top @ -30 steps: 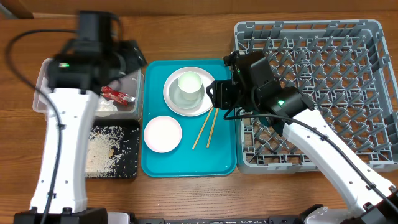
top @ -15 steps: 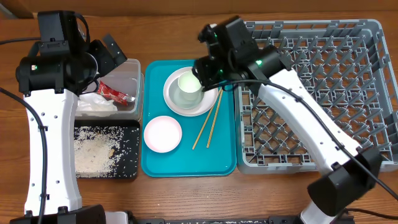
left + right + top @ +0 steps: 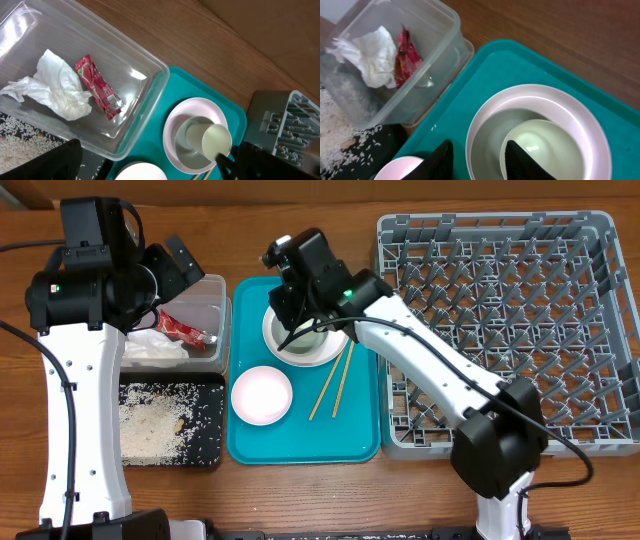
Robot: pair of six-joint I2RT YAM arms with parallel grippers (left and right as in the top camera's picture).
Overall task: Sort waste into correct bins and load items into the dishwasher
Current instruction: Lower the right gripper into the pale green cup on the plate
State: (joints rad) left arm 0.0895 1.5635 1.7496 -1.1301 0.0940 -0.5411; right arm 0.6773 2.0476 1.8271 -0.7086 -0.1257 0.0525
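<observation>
A small white cup [image 3: 545, 145] sits inside the grey-green bowl [image 3: 487, 135], which rests on the pink-white plate [image 3: 306, 352] on the teal tray. My right gripper [image 3: 477, 162] hangs over this stack and is open. Both fingers hover close together above the cup. The pale pink bowl [image 3: 261, 394] and the chopsticks [image 3: 335, 382] lie nearer the front of the teal tray. In the clear tub [image 3: 150, 65] lie the red wrapper [image 3: 97, 86] and the white napkin [image 3: 55, 90]. My left gripper [image 3: 160, 170] hovers wide open above the tub's edge, holding nothing.
The black tray [image 3: 205, 442] with loose rice [image 3: 155, 425] lies in front of the clear tub. The large grey dish rack [image 3: 500, 320] fills the right side, touching the teal tray [image 3: 300, 442]. My right arm stretches diagonally across the rack's front left corner.
My right gripper has swung left from the rack's edge to the plate stack, its jaws narrowing. The left arm shifted left early on, then stayed still.
</observation>
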